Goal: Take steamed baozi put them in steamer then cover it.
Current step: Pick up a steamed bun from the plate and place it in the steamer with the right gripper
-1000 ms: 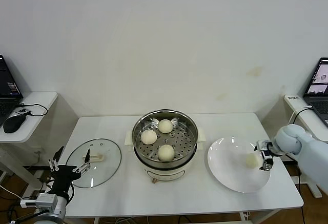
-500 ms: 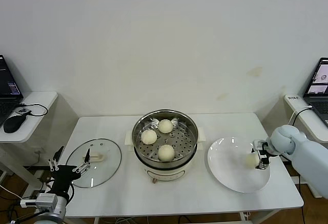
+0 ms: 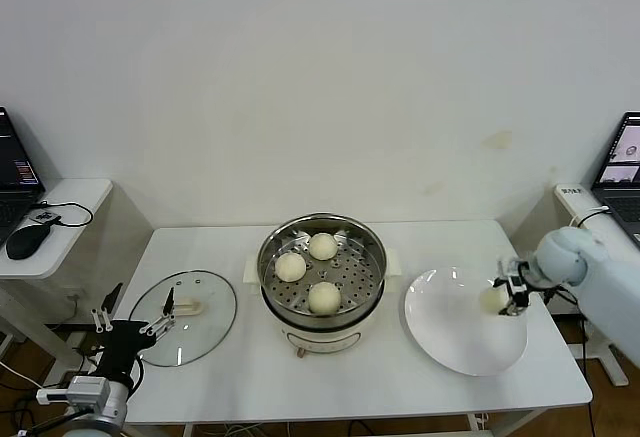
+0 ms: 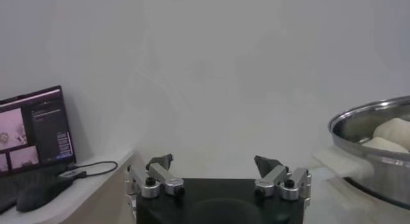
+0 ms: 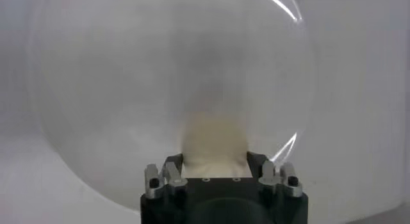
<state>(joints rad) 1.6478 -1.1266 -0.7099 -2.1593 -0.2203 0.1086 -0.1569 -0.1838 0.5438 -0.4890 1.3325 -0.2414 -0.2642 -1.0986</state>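
Observation:
The steamer [image 3: 372, 257] stands mid-table with three steamed baozi [image 3: 322, 246] on its perforated tray. A fourth steamed baozi [image 3: 491, 299] sits between the fingers of my right gripper [image 3: 503, 297], just over the right side of the white plate [image 3: 450, 342]. In the right wrist view the fingers press both sides of this baozi [image 5: 214, 139], and the right gripper [image 5: 214, 160] is shut on it. The cover [image 3: 185, 315] lies flat at the table's left. My left gripper [image 3: 133, 329] hangs open beside the cover, at the table's left edge, holding nothing [image 4: 214, 168].
The plate [image 5: 128, 84] holds nothing else. The steamer's steel rim [image 4: 359, 126] shows in the left wrist view with baozi [image 4: 392, 132] inside. Side tables with laptops [image 3: 625, 157] flank the table, and a mouse [image 3: 22, 241] lies on the left one.
My right gripper has closed on the baozi on the plate and raised it slightly. The left arm has not moved.

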